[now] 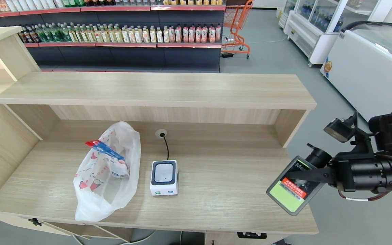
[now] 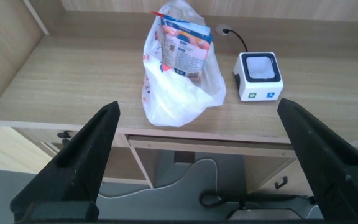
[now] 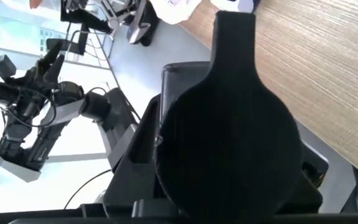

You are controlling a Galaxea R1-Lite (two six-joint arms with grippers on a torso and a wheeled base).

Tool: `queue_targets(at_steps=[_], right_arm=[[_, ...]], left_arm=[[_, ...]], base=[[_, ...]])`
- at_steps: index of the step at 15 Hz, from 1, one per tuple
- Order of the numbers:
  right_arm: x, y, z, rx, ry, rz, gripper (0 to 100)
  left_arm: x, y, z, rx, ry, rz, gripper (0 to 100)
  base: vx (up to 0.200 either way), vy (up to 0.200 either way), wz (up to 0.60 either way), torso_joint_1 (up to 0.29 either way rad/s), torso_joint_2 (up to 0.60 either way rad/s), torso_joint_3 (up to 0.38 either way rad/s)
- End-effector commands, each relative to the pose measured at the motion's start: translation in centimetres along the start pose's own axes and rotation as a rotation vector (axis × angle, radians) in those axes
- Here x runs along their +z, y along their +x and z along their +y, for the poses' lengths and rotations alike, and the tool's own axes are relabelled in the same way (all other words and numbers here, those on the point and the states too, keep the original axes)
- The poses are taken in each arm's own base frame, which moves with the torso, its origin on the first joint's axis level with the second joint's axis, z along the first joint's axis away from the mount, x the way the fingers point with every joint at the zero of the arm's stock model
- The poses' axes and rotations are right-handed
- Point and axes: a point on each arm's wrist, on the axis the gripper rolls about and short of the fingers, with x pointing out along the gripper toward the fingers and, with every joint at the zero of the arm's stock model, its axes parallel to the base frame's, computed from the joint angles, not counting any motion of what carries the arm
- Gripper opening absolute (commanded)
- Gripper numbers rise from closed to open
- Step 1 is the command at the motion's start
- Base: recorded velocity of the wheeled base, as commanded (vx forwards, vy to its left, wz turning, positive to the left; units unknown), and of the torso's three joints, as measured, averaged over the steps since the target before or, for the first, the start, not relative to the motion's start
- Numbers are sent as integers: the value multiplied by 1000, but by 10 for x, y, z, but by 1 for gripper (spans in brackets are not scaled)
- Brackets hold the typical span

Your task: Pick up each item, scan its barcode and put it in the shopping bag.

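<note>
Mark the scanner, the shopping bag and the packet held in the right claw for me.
scanner [image 1: 164, 175], head view, glass window.
shopping bag [image 1: 94, 201], head view, lower plastic.
packet [image 1: 286, 198], head view, green panel.

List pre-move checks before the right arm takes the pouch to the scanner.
1. Grip: right gripper shut on the pouch: ok.
2. Pouch over the scanner: not ok, it hangs at the right end of the counter.
3. Barcode facing the scanner: cannot tell.
4. Scanner window uncovered: ok.
5. Shopping bag mouth free: cannot tell, a packet stands in it.
6. Left gripper out of the way: ok, open, off the counter's front edge.
</note>
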Motion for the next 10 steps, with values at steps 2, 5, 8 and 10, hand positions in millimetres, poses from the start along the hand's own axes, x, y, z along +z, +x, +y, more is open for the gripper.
queue_targets(at_steps=[2,5,8,10], right_arm=[[-2,4,-5,2,18,13,0],[0,6,-8,2,20,15,0],[2,10,-8,12,17,24,0],[2,11,-9,12,18,25,0]], left_arm=[[0,0,0,0,-1,1,100],[0,0,0,1,8,0,100],[0,0,0,0,8,1,100],[0,0,0,0,8,1,100]], base=[[0,0,0,0,0,0],[0,0,0,0,0,0],[0,0,0,0,0,0],[0,100,0,1,1,-1]])
